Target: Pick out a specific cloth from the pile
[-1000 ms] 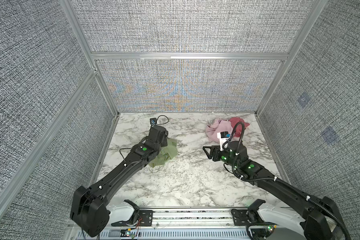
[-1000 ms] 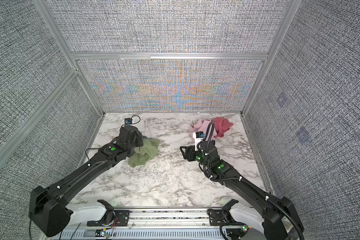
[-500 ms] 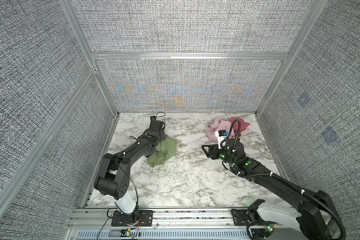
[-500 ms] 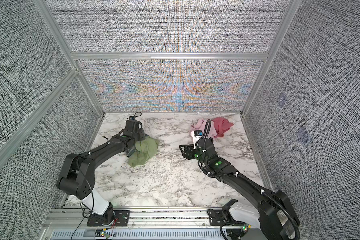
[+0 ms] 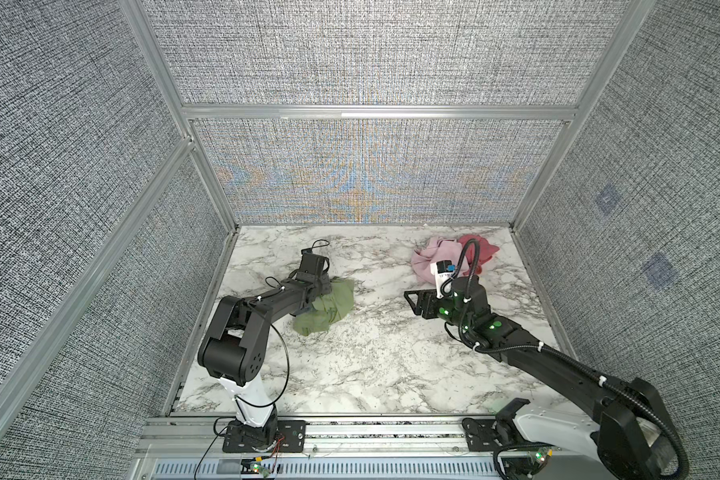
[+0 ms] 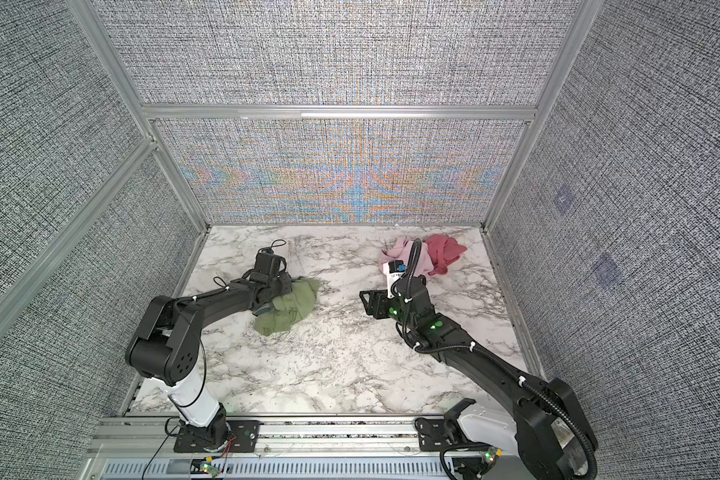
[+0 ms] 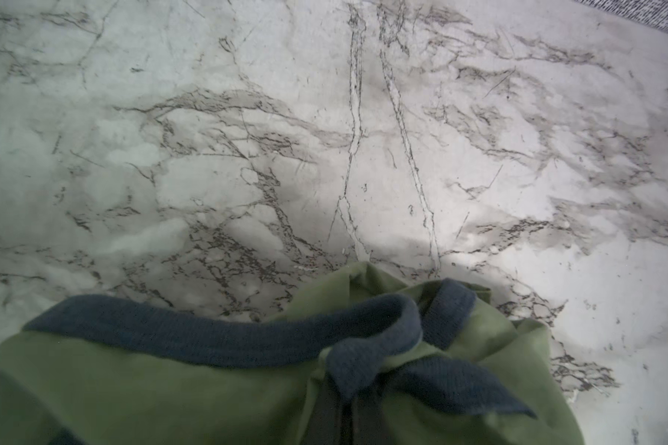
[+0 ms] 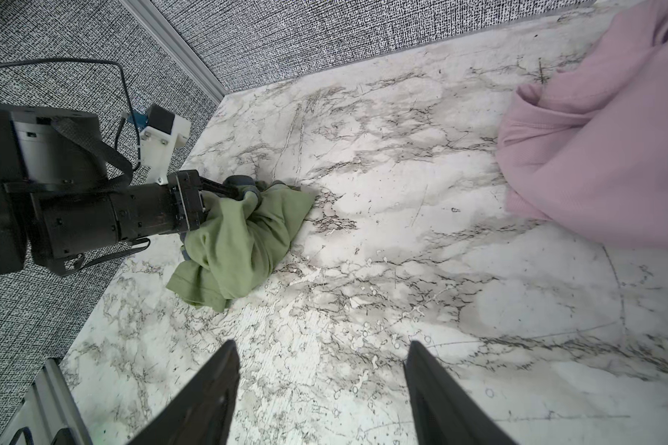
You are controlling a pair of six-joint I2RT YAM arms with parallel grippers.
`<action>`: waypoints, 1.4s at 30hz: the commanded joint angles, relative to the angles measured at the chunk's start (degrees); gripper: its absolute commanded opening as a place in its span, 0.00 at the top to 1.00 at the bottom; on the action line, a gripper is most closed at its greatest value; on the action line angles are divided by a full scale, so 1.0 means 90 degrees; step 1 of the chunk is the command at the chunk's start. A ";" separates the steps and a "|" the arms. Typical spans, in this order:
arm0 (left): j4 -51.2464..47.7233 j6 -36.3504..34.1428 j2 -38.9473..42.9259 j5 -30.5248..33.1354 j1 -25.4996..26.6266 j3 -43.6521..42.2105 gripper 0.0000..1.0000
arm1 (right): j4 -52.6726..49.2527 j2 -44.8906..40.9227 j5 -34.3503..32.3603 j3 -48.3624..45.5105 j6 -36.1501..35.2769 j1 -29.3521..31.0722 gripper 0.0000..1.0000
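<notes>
Both top views: the green cloth [image 5: 329,309] [image 6: 289,309] sits crumpled on the left of the marble surface [image 5: 371,357], well apart from the pile [image 5: 441,257] (pink and red stuff, far right corner). The left pincer [image 5: 324,290] is at its edge.

Left wrist view: green cloth [image 7: 132,385] close up, with a blue-grey band [image 7: 209,339].

Right wrist view: left pincer [image 8: 243,190] pinching the green cloth [image 8: 240,246]. The right pincer [image 8: 321,348] is spread wide, with nothing between.
</notes>
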State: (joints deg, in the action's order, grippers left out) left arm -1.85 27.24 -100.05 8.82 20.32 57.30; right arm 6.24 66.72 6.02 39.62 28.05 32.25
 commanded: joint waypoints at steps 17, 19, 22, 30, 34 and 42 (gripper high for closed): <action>-0.1110 -0.0049 0.2672 -0.0617 0.0474 -0.0563 0.61 | 0.0117 -0.0376 -0.0025 -0.0140 0.0013 -0.0004 0.30; -0.0938 -0.0092 0.2852 -0.0491 0.0777 -0.0779 0.61 | 0.0002 -0.0325 -0.0010 -0.0061 0.0000 -0.0005 0.30; -0.0637 0.0036 0.2912 -0.0336 0.1152 -0.1083 0.61 | -0.0103 -0.0284 -0.0002 -0.0007 -0.0049 0.0000 0.30; 0.0531 0.0532 0.2403 -0.0777 0.1200 -0.1903 0.61 | -0.0038 -0.0275 -0.0034 -0.0061 0.0044 -0.0001 0.30; 0.0218 0.0830 0.1999 -0.0507 0.1191 -0.1782 0.61 | -0.0107 -0.0293 -0.0063 -0.0043 0.0008 -0.0004 0.30; 0.0205 0.0973 0.1562 -0.0352 0.0868 -0.1891 0.62 | -0.0060 -0.0275 -0.0056 -0.0037 0.0027 -0.0003 0.30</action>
State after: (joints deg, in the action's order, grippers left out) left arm 0.01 34.74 -85.43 4.49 29.34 40.84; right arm 5.76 64.07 5.91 38.96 28.08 32.25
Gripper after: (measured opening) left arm 0.382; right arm 0.698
